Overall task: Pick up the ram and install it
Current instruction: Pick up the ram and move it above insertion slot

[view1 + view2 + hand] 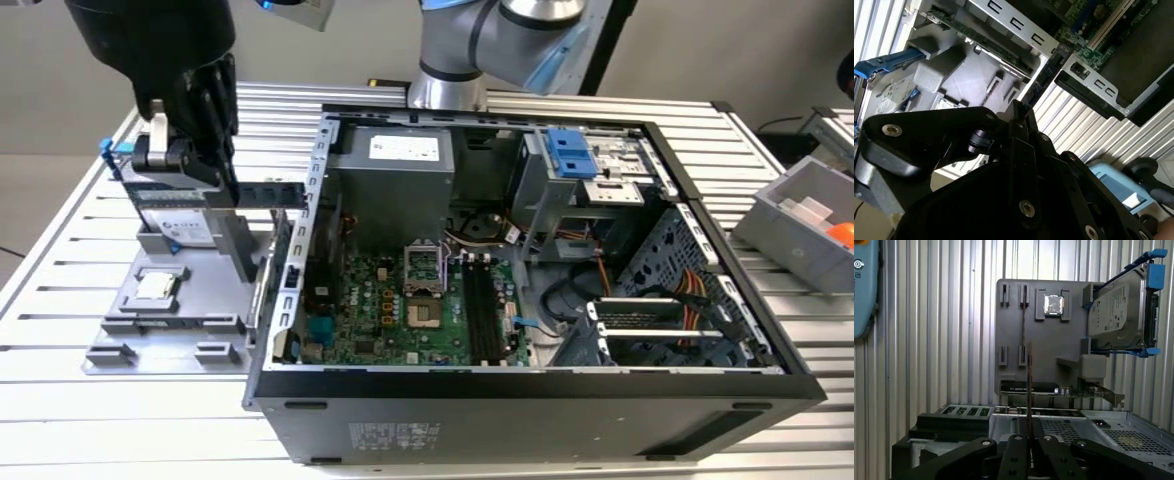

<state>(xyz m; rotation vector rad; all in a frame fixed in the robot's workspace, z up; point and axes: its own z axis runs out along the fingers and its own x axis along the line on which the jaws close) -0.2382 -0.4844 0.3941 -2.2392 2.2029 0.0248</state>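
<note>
Above grey tray point(200, 300), hand point(1029, 436) clamped on ram point(1029, 385), edge-on w/ gripped end hidden.

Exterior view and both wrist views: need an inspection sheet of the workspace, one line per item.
Surface: ribbed silver metal table, carrying an open black computer case and a gray plastic fixture tray.
Job's things: long thin green ram stick, held edge-on, off the tray, beside the case's side wall; not in the long black motherboard slots.
Clutter: silver hard drive with white label in a blue caddy, small square silver chip and green expansion card, all on the tray.
Grippers: black gripper, fingers shut on the ram.
Cables: orange and yellow wire bundles inside the case.
Surroundings: gray bin at the exterior view's right.
</note>
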